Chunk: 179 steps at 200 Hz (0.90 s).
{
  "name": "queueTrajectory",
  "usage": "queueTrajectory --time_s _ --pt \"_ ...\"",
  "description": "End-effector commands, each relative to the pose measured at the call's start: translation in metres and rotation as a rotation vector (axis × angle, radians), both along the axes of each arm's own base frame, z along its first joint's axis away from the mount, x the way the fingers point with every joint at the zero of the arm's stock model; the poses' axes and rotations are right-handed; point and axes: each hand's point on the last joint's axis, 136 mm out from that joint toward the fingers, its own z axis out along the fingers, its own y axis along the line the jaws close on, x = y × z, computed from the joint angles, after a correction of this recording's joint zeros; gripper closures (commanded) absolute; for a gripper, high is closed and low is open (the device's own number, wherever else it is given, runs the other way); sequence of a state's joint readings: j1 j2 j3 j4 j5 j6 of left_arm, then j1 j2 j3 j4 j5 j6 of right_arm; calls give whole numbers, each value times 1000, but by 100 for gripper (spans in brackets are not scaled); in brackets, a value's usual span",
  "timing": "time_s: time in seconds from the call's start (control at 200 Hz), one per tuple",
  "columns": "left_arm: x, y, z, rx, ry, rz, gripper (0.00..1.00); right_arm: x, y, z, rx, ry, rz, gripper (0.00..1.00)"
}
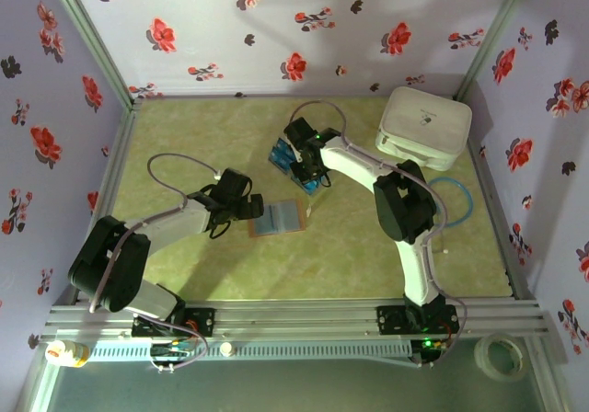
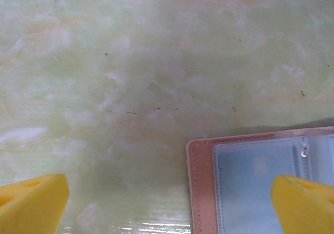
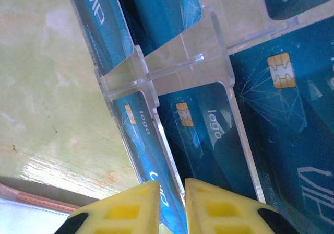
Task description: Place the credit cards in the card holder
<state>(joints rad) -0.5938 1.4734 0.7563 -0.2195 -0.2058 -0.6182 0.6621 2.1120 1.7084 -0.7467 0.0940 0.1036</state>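
Lab robot test cell: floral-print panel walls, aluminium extrusion frame, green marbled tabletop, no household furnishings character.

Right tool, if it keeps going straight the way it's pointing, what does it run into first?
Most likely the clear rack: one of its divider walls and the edge of a blue card sit right between the right tool's fingers. Depth is unclear, so it may be touching them.

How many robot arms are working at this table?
2. The left arm reaches toward the open brown card holder. The right arm stretches farther back to the blue credit cards in their clear stand. No others seem hidden.
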Motion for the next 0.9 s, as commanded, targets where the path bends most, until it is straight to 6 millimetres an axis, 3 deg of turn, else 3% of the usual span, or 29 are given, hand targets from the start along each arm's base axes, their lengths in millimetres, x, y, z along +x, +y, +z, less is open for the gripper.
queueTrajectory --time_s 0.0,0.465,0.89 --pt "0 1 0 19 -15 -11 0 -6 4 1 -1 19 27 83" --pt "0 1 1 20 -20 -14 0 -10 12 9 41 39 59 100" --pt "2 -2 19 29 -30 -58 0 -18 17 67 141 -23 83 100"
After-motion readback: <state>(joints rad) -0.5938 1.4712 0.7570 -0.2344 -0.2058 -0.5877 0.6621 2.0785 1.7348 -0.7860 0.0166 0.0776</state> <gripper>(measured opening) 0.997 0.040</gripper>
